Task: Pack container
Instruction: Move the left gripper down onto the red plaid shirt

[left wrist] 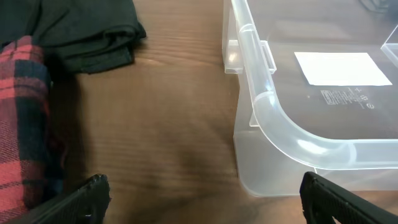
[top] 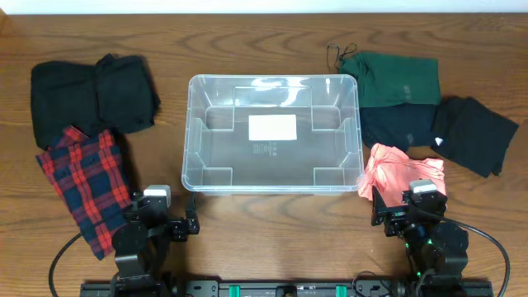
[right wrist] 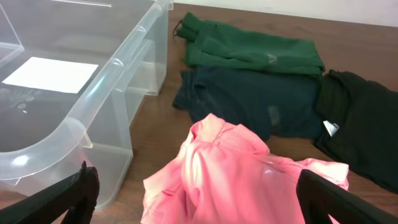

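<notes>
Wood-grain table (top: 272, 235), fixed cam above. Container (top: 210, 177) sits mid-table, upright, long side toward both arms. Nothing in it but the white label (top: 272, 127) on its base. Garments lie either side and none is inside, so by my read packing hasn't begun.

Left gripper (left wrist: 205, 202): fingers spread wide, nothing held. Right gripper (right wrist: 198, 190): same, spread and empty.

Container vs fingers: in the left wrist view its near-left rounded corner is just ahead, closer to the right-hand finger, w/ no contact seen. In the right wrist view its near-right corner is beside the left-hand finger. Overhead shows them close but apart.

Step in hand (judgement): first pick, prob. the pink garment (right wrist: 230, 174). It lies crumpled under and between the right fingers, just beside the bin wall.
- Come down on the bunched middle and close on several layers so it doesn't unfurl.
- Keep the wall-side finger off the rim, else the bin gets shoved.
- Lift clear above the rim before swinging over, then release low over the label.

Plaid garment (left wrist: 22, 124) lies left of the left fingers, black garment (left wrist: 87, 31) beyond it. Reasonable next pick for that arm.
</notes>
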{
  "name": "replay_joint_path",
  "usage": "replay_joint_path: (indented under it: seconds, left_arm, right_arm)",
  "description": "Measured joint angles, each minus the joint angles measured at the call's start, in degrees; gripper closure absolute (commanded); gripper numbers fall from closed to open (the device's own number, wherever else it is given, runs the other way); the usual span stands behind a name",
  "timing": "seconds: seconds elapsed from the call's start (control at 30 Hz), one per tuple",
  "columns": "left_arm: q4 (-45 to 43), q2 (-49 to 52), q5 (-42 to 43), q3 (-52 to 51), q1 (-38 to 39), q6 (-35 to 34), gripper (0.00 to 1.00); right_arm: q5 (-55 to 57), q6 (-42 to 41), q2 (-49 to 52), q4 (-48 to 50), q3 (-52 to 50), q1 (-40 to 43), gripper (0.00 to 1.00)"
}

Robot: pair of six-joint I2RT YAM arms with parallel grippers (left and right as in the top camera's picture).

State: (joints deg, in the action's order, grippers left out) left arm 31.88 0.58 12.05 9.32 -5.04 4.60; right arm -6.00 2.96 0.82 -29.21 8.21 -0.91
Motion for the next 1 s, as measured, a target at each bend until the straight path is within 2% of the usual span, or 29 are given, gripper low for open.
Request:
replay_joint_path:
  seconds: [0.77,1.0]
  left_arm:
    - [0.0,0.0,0.2,0.02,0.02,-0.04,0.02]
    - [-0.09,0.0,1.66,0.02,0.02,-2.03,0.02]
  right_arm:
    - [0.0,0.0,0.0,-0.02,0.0,0.0,0.01]
    - [0.0,0.0,0.0,0.0,0.0,0.0,0.01]
